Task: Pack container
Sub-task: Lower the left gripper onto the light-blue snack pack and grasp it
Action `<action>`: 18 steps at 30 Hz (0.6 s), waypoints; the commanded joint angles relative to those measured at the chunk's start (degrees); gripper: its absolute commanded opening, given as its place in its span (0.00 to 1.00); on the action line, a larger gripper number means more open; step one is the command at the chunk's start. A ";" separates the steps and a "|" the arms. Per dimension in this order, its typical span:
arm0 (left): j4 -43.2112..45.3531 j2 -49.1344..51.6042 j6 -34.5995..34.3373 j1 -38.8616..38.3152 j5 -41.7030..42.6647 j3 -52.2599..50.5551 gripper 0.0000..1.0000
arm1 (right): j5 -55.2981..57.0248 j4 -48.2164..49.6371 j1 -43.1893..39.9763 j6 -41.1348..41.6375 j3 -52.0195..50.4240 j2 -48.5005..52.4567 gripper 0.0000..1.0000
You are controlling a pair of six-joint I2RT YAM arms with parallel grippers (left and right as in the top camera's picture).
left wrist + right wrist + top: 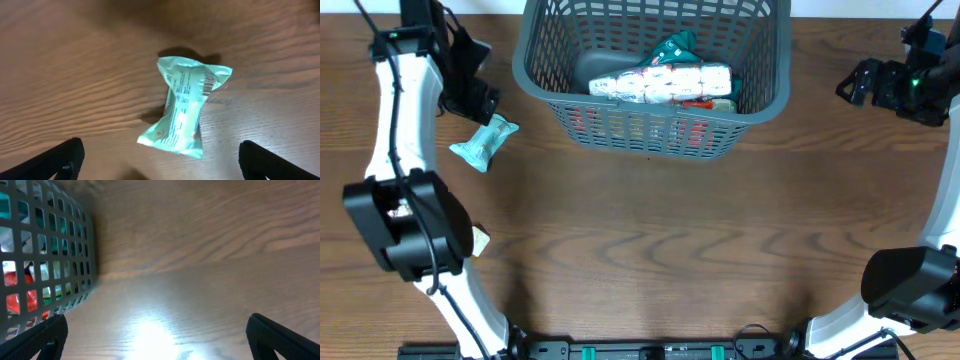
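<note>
The dark grey slotted basket [655,125] stands at the top middle of the table and holds several packets, a white one [660,80] on top. Its lattice wall also shows in the right wrist view [45,265]. A light teal packet [485,142] lies on the table left of the basket; it also shows in the left wrist view [185,107]. My left gripper [470,95] is open just above and behind the teal packet, its fingers [160,160] spread wide with nothing between them. My right gripper [855,85] is open and empty to the right of the basket, its fingers [160,340] over bare table.
A small whitish scrap [480,238] lies by the left arm's base. Both arm bases stand at the table's front edge. A bright glare spot [150,335] lies on the wood under the right gripper.
</note>
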 commanded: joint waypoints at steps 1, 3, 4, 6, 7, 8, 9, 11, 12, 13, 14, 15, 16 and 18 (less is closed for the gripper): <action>-0.39 3.19 1.07 0.09 0.81 -0.17 0.99 | -0.20 0.70 0.26 -0.72 -0.22 0.44 0.99; -0.42 5.09 1.07 0.09 0.81 -0.20 0.99 | 0.22 1.14 0.26 -0.70 -0.22 0.44 0.99; -0.42 5.79 1.07 0.09 0.83 -0.20 0.99 | 0.22 1.25 0.26 -0.70 -0.22 0.44 0.99; -0.39 7.28 1.07 0.09 0.83 -0.20 0.99 | 0.22 1.29 0.26 -0.70 -0.22 0.44 0.99; -0.39 8.02 1.07 0.09 0.81 -0.20 0.99 | 0.22 1.29 0.26 -0.70 -0.22 0.44 0.99; -0.42 8.59 1.07 0.09 0.83 -0.20 0.99 | 0.22 1.31 0.26 -0.68 -0.22 0.44 0.99; -0.39 9.03 1.05 0.09 0.83 -0.28 0.99 | 0.33 1.36 0.26 -0.68 -0.22 0.44 0.99; 0.07 9.62 1.07 0.09 0.94 -0.96 0.99 | 1.77 1.33 0.26 0.00 -0.22 0.44 0.99; 0.39 9.73 1.07 0.11 1.05 -1.44 0.99 | 2.27 1.29 0.26 0.02 -0.22 0.44 0.99; 0.92 9.84 1.07 0.11 1.09 -2.10 0.99 | 2.82 1.25 0.26 0.31 -0.22 0.44 0.99; 1.51 9.92 1.07 0.11 1.25 -2.91 0.99 | 2.95 1.27 0.26 0.42 -0.22 0.44 0.99; 2.05 10.01 1.07 0.09 1.25 -3.69 0.99 | 2.95 1.27 0.26 0.44 -0.22 0.44 0.99; 2.58 10.01 1.05 0.09 1.25 -4.66 0.99 | 2.97 1.27 0.26 0.79 -0.22 0.44 0.99; 3.45 10.01 1.05 0.11 1.25 -6.32 0.99 | 2.97 1.25 0.26 1.29 -0.22 0.44 0.99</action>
